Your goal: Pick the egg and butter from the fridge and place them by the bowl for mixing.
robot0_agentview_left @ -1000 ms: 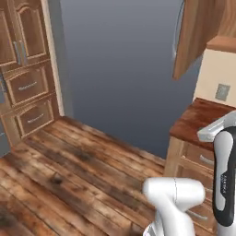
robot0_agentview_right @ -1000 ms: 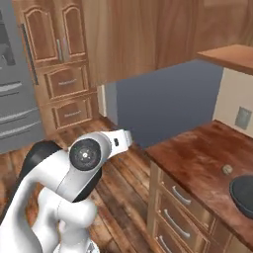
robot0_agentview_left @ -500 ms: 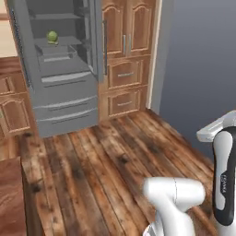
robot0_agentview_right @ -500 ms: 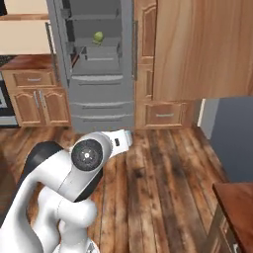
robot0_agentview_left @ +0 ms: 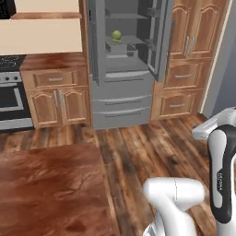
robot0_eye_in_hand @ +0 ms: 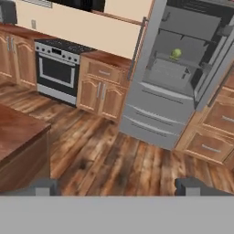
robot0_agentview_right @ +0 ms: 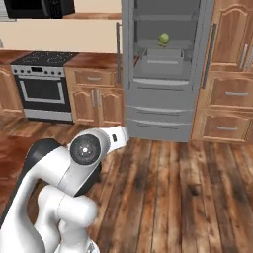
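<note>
So the fridge (robot0_agentview_left: 122, 69) is sitting straight ahead across the wood floor (robot0_agentview_right: 188, 197), both upper doors swung wide open, with the three lower drawers shut below them. It's standing between the tall wooden cabinets (robot0_agentview_left: 193, 55) on one side and a low run of counter cabinets (robot0_agentview_left: 57, 92) on the other. On the middle shelf inside, a green leafy ball (robot0_agentview_left: 116, 35) is resting near the front edge, sort of centered above the inner drawer. It's showing up in the right base view (robot0_agentview_right: 163, 38) and the hand view (robot0_eye_in_hand: 176, 54) too, same shelf.

The egg and the butter: I honestly can't pick them out on any shelf from here, the inside is just too small and far away to tell.

Further along the wall from the fridge, past the counter cabinets, the oven (robot0_agentview_right: 43, 91) is sitting under a dark stovetop. A reddish wooden counter (robot0_agentview_left: 50, 193) is taking up the near lower left corner of the left base view, well apart from the fridge.

The gripper (robot0_eye_in_hand: 119, 187) is hanging out in mid-air with its jaws spread wide, nothing between them, pointing across the floor toward the fridge. One dark fingertip (robot0_eye_in_hand: 43, 187) is poking up at each bottom side of the hand view. The white arm (robot0_agentview_right: 64, 188) is folded up low over the base, nowhere near the fridge.
</note>
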### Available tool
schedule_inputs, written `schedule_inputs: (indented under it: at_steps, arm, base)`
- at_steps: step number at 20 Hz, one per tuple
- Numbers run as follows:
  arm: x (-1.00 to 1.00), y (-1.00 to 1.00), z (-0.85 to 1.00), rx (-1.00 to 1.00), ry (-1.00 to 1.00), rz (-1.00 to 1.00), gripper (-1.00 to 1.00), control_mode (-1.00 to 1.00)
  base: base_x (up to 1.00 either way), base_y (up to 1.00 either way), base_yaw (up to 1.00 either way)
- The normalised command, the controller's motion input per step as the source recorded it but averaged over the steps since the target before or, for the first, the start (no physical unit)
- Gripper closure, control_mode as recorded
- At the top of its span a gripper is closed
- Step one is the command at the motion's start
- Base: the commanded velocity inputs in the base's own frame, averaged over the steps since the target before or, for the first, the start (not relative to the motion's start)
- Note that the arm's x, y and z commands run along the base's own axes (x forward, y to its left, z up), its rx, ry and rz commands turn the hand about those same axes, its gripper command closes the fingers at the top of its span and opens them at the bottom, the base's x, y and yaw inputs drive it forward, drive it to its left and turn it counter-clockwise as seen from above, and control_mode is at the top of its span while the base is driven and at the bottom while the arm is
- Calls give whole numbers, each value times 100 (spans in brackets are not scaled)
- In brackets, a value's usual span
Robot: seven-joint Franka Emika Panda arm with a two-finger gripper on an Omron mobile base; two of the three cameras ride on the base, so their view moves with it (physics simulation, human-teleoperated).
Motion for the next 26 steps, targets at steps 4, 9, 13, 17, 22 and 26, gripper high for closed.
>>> schedule_inputs:
  at_steps: [4, 9, 13, 17, 22, 26]
  arm:
    - [0, 0, 0, 0, 0, 0, -100, 100]
    - [0, 0, 0, 0, 0, 0, -100, 100]
    - [0, 0, 0, 0, 0, 0, -100, 100]
    - [0, 0, 0, 0, 0, 0, -100, 100]
    - [0, 0, 0, 0, 0, 0, -100, 100]
    - [0, 0, 0, 0, 0, 0, -100, 100]
  base:
    - [100, 35, 0]
    - [100, -8, 0]
    - [100, -76, 0]
    - [100, -32, 1]
    - [100, 10, 3]
    - [100, 16, 1]
